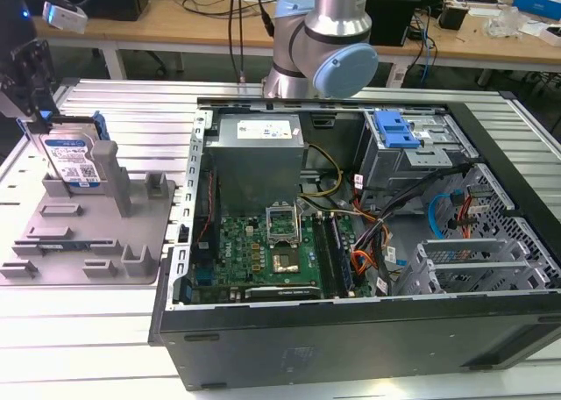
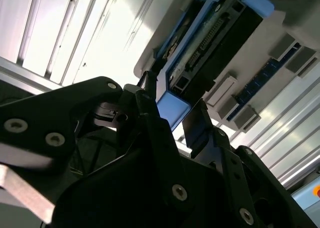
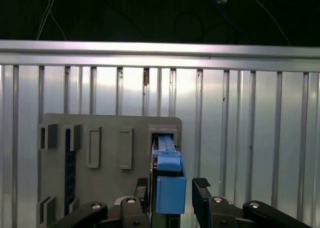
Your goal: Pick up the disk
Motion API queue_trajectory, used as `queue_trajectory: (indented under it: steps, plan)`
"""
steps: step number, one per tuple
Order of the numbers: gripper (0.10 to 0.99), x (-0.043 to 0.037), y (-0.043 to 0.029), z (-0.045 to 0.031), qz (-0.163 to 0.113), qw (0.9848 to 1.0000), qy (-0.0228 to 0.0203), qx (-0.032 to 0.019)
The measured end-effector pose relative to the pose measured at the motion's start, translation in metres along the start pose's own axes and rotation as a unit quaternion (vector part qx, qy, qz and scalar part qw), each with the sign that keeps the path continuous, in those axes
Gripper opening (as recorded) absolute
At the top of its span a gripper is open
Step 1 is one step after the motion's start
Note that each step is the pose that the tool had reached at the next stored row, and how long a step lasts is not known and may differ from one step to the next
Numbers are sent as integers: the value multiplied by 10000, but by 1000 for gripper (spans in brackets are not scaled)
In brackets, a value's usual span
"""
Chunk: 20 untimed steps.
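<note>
The disk (image 1: 72, 159) stands on edge in a slot at the back of the grey fixture (image 1: 88, 233), at the exterior view's left; its blue-and-white label faces the camera. My gripper (image 1: 42, 124) hangs right over its top edge. In both wrist views the disk (image 3: 167, 160) (image 2: 215, 33) with its blue frame lies between the two black fingers (image 3: 201, 188). The gripper (image 3: 171, 184) (image 2: 172, 105) is open, one finger on each side of the disk with a small gap at the sides. The fixture (image 3: 105, 138) lies under it.
An open computer case (image 1: 351, 198) takes up the middle and the exterior view's right, with a blue drive-bay latch (image 1: 393, 130) at its back. The arm's base (image 1: 324, 40) rises behind the case. The fixture's upright posts (image 1: 112, 176) stand close beside the disk. Ribbed metal table (image 1: 88, 330) all round.
</note>
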<state>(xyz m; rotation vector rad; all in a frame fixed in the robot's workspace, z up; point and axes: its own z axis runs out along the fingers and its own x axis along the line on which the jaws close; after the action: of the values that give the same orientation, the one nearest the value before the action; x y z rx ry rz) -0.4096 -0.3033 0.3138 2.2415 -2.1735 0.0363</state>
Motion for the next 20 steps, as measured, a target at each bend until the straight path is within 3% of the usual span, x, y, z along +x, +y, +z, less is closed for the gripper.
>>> queue_trajectory:
  steps: [12, 20]
  plan:
    - [482, -4, 4, 133, -6, 10000, 0, 0]
    - [482, 1, 4, 167, 54, 10000, 0, -2]
